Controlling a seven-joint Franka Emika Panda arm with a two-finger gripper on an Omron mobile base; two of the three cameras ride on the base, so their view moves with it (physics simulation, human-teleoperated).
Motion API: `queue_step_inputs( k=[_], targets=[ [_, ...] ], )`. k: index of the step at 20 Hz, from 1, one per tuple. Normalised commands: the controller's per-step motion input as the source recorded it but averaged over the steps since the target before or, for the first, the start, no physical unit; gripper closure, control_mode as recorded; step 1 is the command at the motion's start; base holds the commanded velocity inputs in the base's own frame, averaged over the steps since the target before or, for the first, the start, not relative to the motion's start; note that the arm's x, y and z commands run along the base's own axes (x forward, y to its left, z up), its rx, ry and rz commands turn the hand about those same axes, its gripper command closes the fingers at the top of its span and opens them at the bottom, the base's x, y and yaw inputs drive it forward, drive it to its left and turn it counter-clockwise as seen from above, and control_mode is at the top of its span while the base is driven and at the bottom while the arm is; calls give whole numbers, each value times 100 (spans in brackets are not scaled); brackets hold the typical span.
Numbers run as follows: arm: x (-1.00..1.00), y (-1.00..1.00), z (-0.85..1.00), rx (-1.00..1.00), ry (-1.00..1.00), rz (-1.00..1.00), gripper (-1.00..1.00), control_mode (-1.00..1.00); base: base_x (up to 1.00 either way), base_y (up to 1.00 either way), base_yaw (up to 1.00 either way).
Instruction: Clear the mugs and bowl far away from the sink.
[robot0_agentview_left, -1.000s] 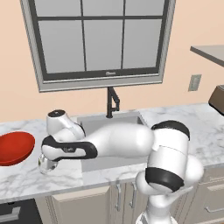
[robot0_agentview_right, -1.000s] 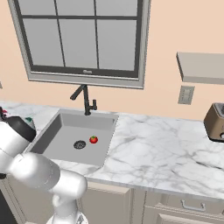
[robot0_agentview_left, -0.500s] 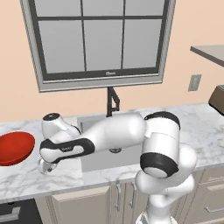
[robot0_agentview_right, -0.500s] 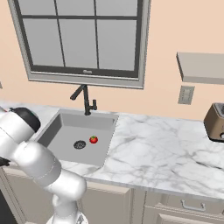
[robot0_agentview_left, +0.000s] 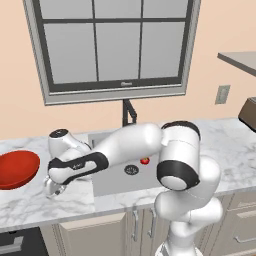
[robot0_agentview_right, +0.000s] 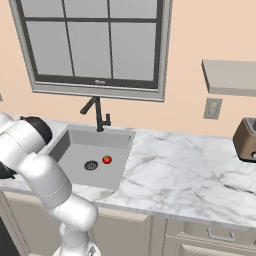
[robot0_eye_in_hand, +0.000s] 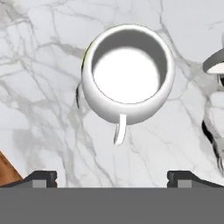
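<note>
Hand view: one white mug (robot0_eye_in_hand: 127, 78) stands upright just ahead of the spread pincer (robot0_eye_in_hand: 111, 177), its handle pointing back toward the fingertips (robot0_eye_in_hand: 43, 177). Left base view: one red bowl (robot0_agentview_left: 16, 169) lies well left of the pincer (robot0_agentview_left: 52, 188), one sink (robot0_agentview_left: 112, 172) to its right.

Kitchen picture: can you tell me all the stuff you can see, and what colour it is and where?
White mug: one, glossy white, upright on the marble, straight below the hand.
Bowl: one, red, on the counter left of the sink.
Sink: one, grey, set in the counter.
Faucet: one, black, behind the sink.
Little tomato: one, red, in the sink by the drain.
Toaster: one, brown, far right.
Window: one, grey frame, above the faucet.
Gripper: one, dark fingertips, open, above the white mug.
</note>
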Motion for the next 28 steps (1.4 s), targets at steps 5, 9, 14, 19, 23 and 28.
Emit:
queue_step_inputs(
  k=[5,9,14,19,23,28],
  targets=[
    [15,10,-14,0,0,-1,-100,-100,0,0,0],
    [21,24,-17,0,0,-5,-100,-100,0,0,0],
    [10,25,-7,0,0,-5,-100,-100,0,0,0],
    [0,17,7,-2,0,-2,-100,-100,0,0,0],
    [3,6,20,-7,3,-2,-100,-100,0,0,0],
    [21,11,9,-8,8,-2,-100,-100,0,0,0]
  ],
)
